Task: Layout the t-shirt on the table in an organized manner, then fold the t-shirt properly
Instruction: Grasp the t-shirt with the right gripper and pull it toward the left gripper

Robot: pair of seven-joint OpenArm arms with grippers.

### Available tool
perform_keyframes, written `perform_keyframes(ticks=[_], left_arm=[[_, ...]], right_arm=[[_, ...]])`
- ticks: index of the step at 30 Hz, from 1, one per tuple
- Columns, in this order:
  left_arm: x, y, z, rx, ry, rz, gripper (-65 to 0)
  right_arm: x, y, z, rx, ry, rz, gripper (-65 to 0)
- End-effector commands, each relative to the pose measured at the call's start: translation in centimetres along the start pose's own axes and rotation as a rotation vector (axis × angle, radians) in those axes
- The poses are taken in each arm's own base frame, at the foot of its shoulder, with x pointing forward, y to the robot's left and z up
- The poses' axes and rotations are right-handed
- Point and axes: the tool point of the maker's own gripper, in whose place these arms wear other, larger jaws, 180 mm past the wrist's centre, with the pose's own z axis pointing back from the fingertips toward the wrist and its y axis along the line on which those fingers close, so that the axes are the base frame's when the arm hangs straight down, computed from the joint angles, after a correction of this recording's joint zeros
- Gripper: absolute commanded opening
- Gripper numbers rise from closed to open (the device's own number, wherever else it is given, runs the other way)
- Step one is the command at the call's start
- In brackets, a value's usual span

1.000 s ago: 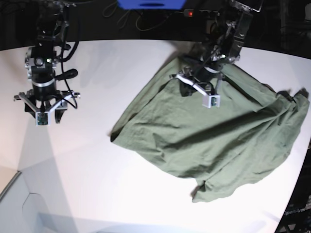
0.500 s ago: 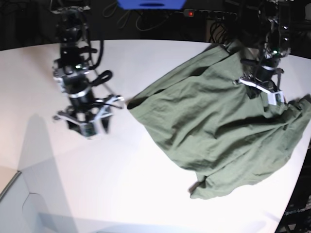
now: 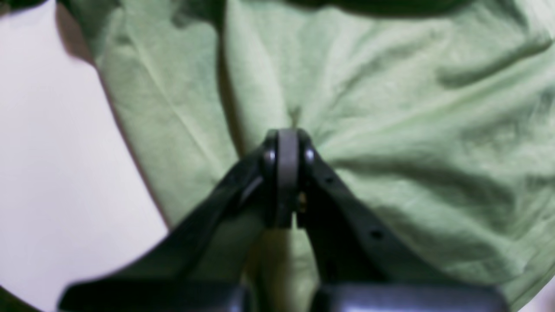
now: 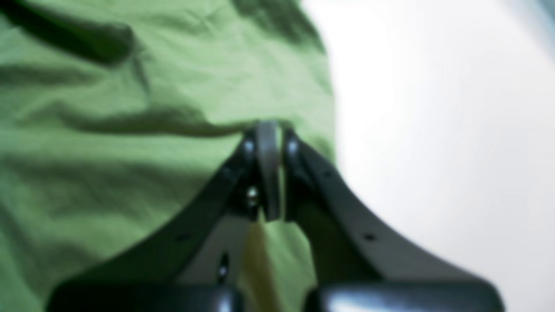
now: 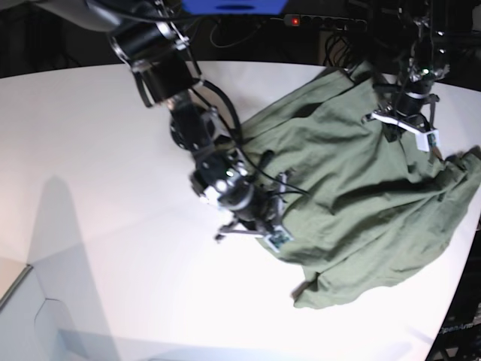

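Status: the layout stage is in progress; folding has not begun.

The t-shirt [image 5: 353, 195] lies on the right half of the bench [image 5: 98, 188] in the base view, as a wrinkled, roughly diamond-shaped heap. Its far edge is raised near the back rim, and its right side reaches the bench edge. No sleeve, collar or hem line can be identified with certainty, and the cloth carries deep creases and overlapping layers. No fold has been made.

The left gripper [image 3: 284, 138] is at the raised far part of the garment. Its jaws are pressed together, and the wrist view shows creases radiating from the tips, so they appear to be pinching a ridge of fabric.

The right gripper [image 4: 266, 130] is at the garment's near-left edge, close to bare bench. Its jaws are also pressed together at the fabric border. The view is blurred, but a crease running to the tips suggests they pinch the cloth.

Remaining work, as judged:
1. Spread the garment flat with both arms.
2. Square up the outline and smooth the wrinkles.
3. Perform all folds.
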Motion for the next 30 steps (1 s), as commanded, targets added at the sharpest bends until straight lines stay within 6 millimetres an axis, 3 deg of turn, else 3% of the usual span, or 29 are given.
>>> perform_keyframes(ticks=[1,5,8,9,12,15,18,25,30], left_arm=[[0.4,0.2,0.2,0.002,-0.017,-0.009,-64.9],[-0.4,0.7,0.0,0.015,0.003,-0.002,-64.9],[-0.9,1.4,-0.7,0.035,0.018,0.009,-64.9],[-0.7,1.4,-1.2,0.036,0.017,0.012,-64.9],[-0.7,1.0,-2.8,0.041,0.020,0.052,-64.9],[-0.3,0.8,-4.6,0.050,0.021,0.093,-64.9],[1.1,0.7,-7.0,0.062,0.014,0.128,-64.9],[8.1,-2.1,-12.0,0.031,-0.062,0.216,-64.9],[14.0,-8.2,-14.0,-0.076,-0.123,0.190,-64.9]], right_arm=[[1.2,-1.2,-0.6,-0.014,-0.013,0.011,-65.0],[-2.0,-1.4,-2.6,0.015,0.085,0.006,-65.0],[-3.8,-0.4,-2.5,0.027,0.108,-0.017,-65.0],[-5.1,-1.0,-2.2,0.018,0.125,-0.020,-65.0],[-8.8,-2.1,-0.5,-0.013,0.166,-0.005,-65.0],[-11.7,-3.0,2.5,-0.050,0.172,0.021,-65.0],[-13.7,-2.3,5.4,-0.059,0.167,0.044,-65.0],[-17.3,4.2,10.4,0.014,0.186,-0.001,-65.0],[-15.5,11.7,12.1,0.147,0.136,-0.032,-65.0]])
